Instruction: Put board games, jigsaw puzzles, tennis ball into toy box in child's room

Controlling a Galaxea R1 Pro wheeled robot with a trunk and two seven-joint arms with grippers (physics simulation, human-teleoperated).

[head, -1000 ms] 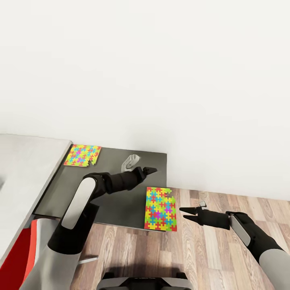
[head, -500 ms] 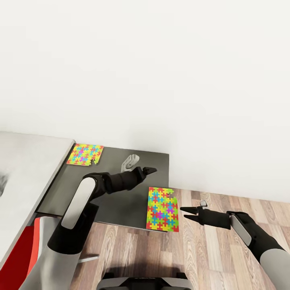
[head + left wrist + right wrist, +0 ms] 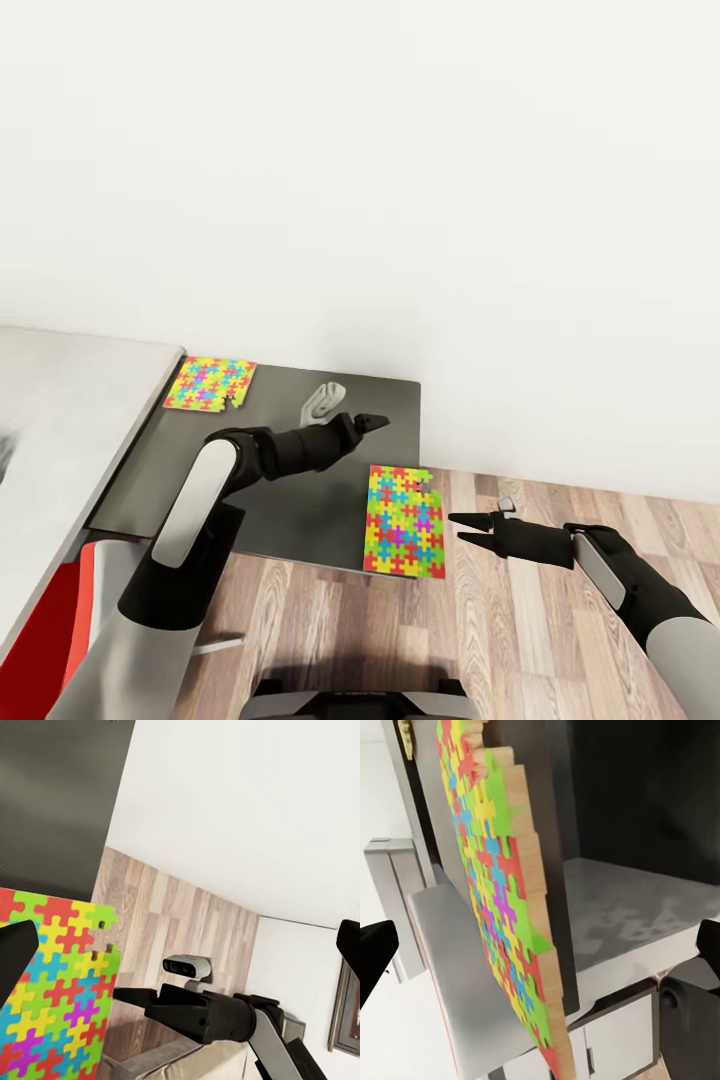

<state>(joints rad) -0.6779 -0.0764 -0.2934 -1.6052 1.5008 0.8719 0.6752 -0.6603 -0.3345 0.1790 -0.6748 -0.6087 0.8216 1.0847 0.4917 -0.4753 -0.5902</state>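
- head view: the left gripper [image 3: 372, 421] reaches forward over the dark section of the table [image 3: 290, 500], arm bent at the elbow; i cannot tell its jaw state here. the right gripper [image 3: 467, 527] points leftward, jaws parted, just beside the near jigsaw puzzle [image 3: 404, 521] at the table's front corner. a second puzzle [image 3: 211, 384] lies by the wall.
- left wrist view: dark fingertips [image 3: 15, 952] stand wide apart, released, above the puzzle [image 3: 52, 990].
- right wrist view: fingertips [image 3: 375, 949] spread, holding nothing; the puzzle [image 3: 502, 907] overhangs the table edge.

no readable text, no labels, brands, numbers or signs on any surface in view
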